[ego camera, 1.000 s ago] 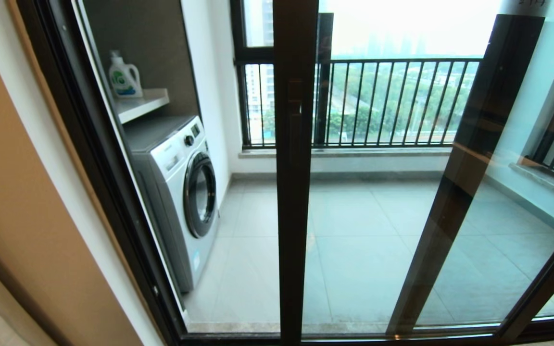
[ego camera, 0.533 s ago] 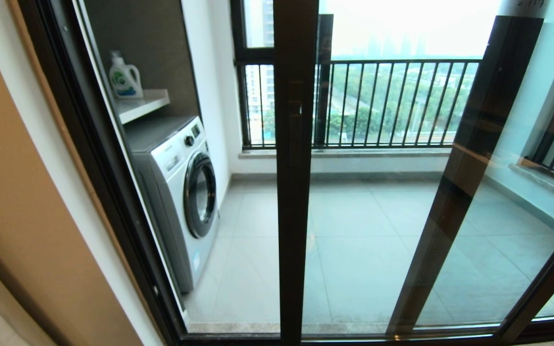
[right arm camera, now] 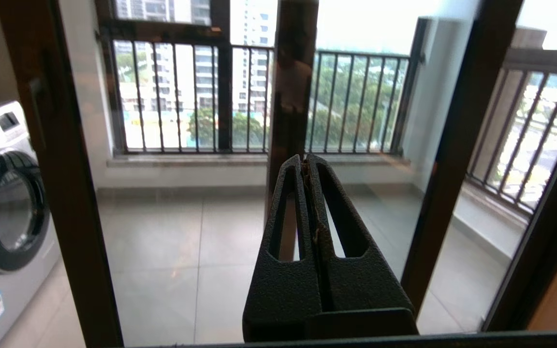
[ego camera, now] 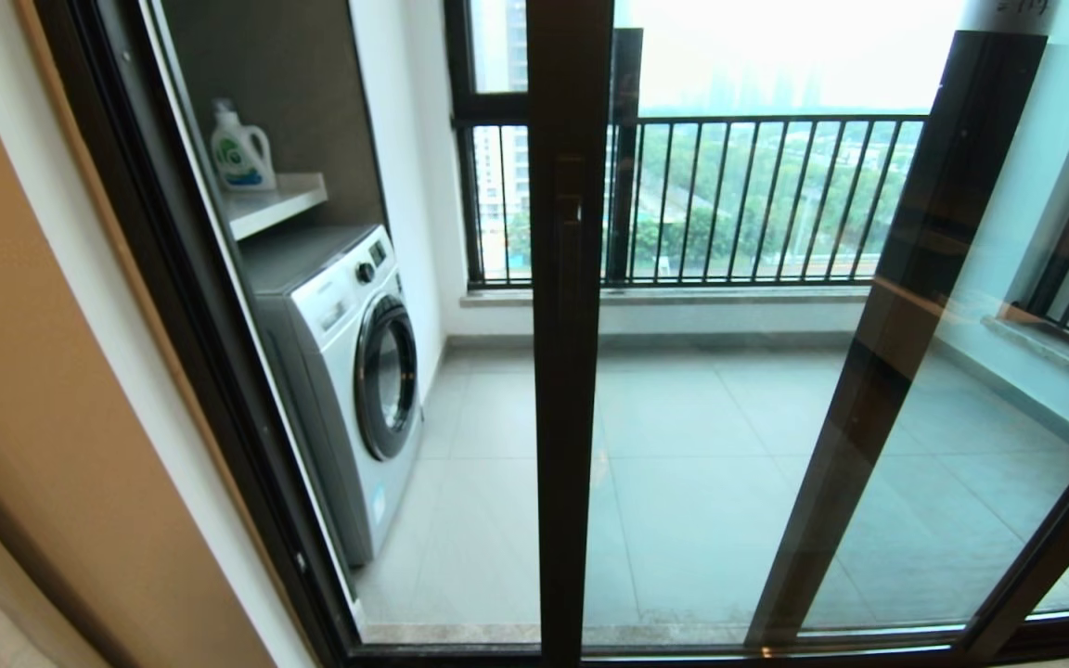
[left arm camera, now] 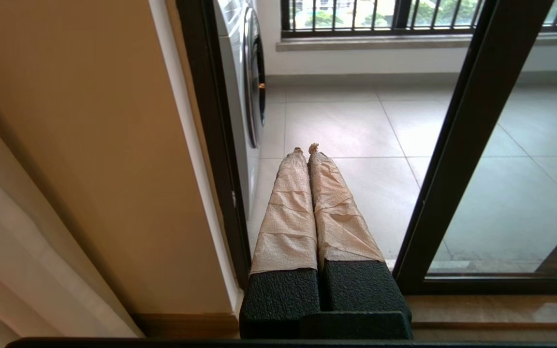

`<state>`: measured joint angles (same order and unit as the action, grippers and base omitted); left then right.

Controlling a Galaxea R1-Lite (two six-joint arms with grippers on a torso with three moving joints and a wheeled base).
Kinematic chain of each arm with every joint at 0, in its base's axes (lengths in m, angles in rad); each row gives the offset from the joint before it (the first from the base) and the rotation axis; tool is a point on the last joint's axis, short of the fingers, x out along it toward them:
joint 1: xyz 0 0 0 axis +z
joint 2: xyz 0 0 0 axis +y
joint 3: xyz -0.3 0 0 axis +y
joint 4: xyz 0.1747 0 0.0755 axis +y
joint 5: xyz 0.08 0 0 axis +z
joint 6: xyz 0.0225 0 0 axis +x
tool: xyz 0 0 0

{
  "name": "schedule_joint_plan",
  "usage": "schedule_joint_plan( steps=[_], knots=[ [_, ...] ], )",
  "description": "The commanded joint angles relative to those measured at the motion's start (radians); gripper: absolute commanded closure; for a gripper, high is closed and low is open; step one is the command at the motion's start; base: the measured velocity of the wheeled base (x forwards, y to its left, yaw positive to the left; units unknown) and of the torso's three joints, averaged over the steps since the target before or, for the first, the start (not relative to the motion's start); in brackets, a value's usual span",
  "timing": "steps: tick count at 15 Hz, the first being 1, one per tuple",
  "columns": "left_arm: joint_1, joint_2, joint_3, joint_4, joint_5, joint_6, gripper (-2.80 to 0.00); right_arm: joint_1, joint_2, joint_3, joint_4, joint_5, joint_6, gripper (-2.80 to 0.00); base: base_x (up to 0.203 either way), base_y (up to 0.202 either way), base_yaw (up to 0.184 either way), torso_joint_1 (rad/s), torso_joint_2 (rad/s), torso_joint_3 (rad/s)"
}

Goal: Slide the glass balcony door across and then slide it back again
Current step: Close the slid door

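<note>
Balcony doorway, left pincer closed, right pincer closed, both empty

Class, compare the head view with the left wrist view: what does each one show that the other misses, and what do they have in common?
Only the head view shows the detergent bottle on its shelf and the bar handle on the glass balcony door.

Only the left wrist view shows the left gripper, its paper-wrapped fingers pressed together and touching nothing, low by the wooden threshold.

Both show the washing machine, the balcony's tiled floor and the barred railing.
</note>
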<state>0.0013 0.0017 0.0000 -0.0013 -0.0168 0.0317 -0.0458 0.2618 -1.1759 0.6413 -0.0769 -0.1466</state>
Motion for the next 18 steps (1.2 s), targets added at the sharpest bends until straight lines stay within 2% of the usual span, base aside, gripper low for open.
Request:
schedule_joint_plan(
  steps=[1, 3, 7, 8, 10, 12, 14, 16, 18],
  knots=[
    [0.0, 0.001, 0.0, 0.0, 0.0, 0.001, 0.0, 0.028, -0.089, 0.011, 0.108, -0.007, -0.001, 0.0, 0.0, 0.0, 0.0, 0.0, 0.0, 0.0],
    [0.0, 0.001, 0.0, 0.0, 0.0, 0.001, 0.0, 0.036, -0.194, 0.085, 0.161, 0.043, 0.01, 0.0, 0.0, 0.0, 0.0, 0.0, 0.0, 0.0],
    [0.0, 0.001, 0.0, 0.0, 0.0, 0.001, 0.0, 0.04, -0.257, 0.388, 0.16, 0.171, 0.046, 0.0, 0.0, 0.0, 0.0, 0.0, 0.0, 0.0],
    [0.0, 0.001, 0.0, 0.0, 0.0, 0.001, 0.0, 0.04, -0.258, 0.493, 0.101, 0.188, 0.048, 0.0, 0.0, 0.0, 0.0, 0.0, 0.0, 0.0],
    [0.0, 0.001, 0.0, 0.0, 0.0, 0.001, 0.0, 0.04, -0.26, 0.736, -0.115, 0.194, 0.045, 0.0, 0.0, 0.0, 0.0, 0.0, 0.0, 0.0],
    [0.0, 0.001, 0.0, 0.0, 0.0, 0.001, 0.0, 0.041, -0.261, 0.987, -0.361, 0.171, 0.024, 0.0, 0.0, 0.0, 0.0, 0.0, 0.0, 0.0],
    [0.0, 0.001, 0.0, 0.0, 0.0, 0.0, 0.0, 0.041, -0.261, 1.158, -0.611, 0.134, 0.016, 0.0, 0.0, 0.0, 0.0, 0.0, 0.0, 0.0],
    [0.0, 0.001, 0.0, 0.0, 0.0, 0.001, 0.0, 0.043, -0.262, 1.188, -0.668, 0.114, 0.072, 0.0, 0.0, 0.0, 0.0, 0.0, 0.0, 0.0],
    [0.0, 0.001, 0.0, 0.0, 0.0, 0.001, 0.0, 0.045, -0.261, 1.187, -0.663, 0.111, 0.073, 0.0, 0.0, 0.0, 0.0, 0.0, 0.0, 0.0]
  ],
)
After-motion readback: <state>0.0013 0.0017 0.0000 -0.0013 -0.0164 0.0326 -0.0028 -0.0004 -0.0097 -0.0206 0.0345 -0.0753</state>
